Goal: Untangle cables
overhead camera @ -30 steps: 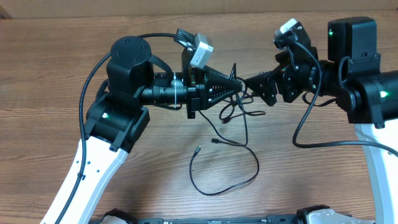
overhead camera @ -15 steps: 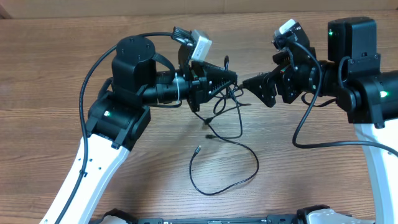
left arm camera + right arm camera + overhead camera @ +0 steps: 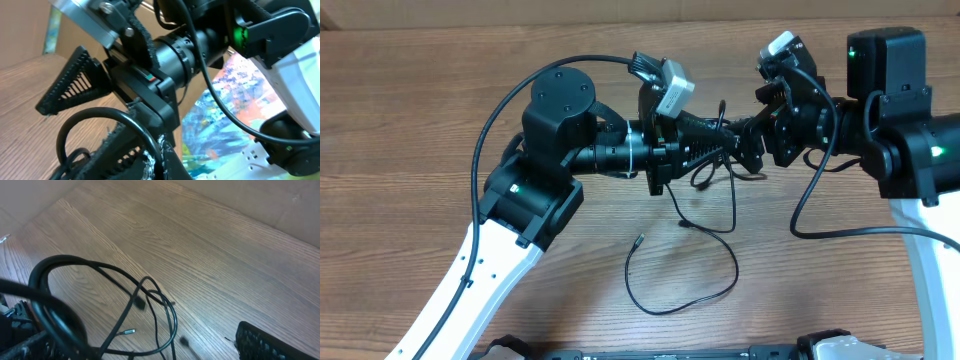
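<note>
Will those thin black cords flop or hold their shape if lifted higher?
Probably flop: the thin black cords sag from the left gripper into slack loops. Likely light, being so thin. Crossing loops may snag.

No readable text, labels, brands or numbers on any surface in view

Black cables (image 3: 732, 265) show against a warm brown, wood-grained desk (image 3: 420, 110); the left arm (image 3: 555, 140) is black above, white lower down.

On table (image 3: 400, 120), cables (image 3: 734, 262) between and before left tool (image 3: 728, 148) and right tool (image 3: 748, 148)
</note>
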